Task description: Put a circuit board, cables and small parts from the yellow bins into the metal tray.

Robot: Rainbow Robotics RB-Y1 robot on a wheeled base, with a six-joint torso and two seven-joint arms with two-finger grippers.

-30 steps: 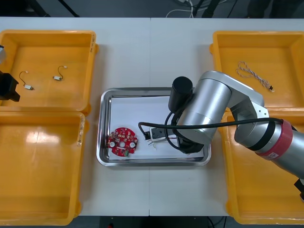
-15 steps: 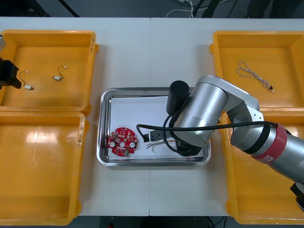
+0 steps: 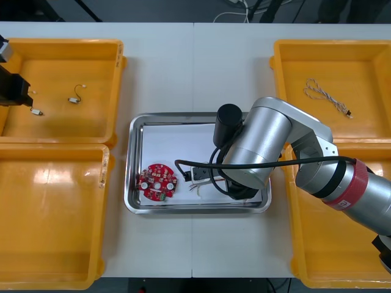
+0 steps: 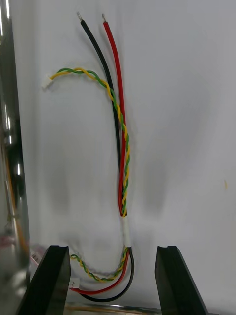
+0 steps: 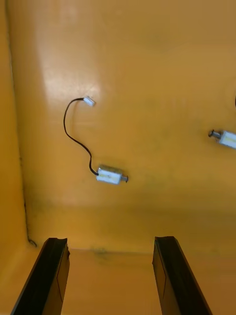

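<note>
Front view showed the right arm reaching over the metal tray (image 3: 135,131) at the middle of the desk, with its wrist above the tray's right half. A round red circuit board (image 3: 157,181) lay inside near the tray's front left corner. In the right wrist view the right gripper (image 4: 110,250) was spread wide and gripped nothing. A cable bundle (image 4: 121,162) of one red lead, one black lead and a green-and-yellow twisted pair lay flat on the white tray floor. Its looped end sat between the two fingers, its wires running under the left one.

At the desk's left edge, the left gripper (image 5: 109,241) hung over the far left yellow bin (image 3: 61,46), close to that bin's left wall. Its fingers also stood wide apart and empty. On the bin floor just beyond them lay a small metal part (image 5: 110,175) with a thin black lead. A second small part (image 5: 227,138) rested farther toward the bin's middle. A thin twisted cable (image 3: 324,94) lay in the far right bin (image 3: 330,44).
</note>
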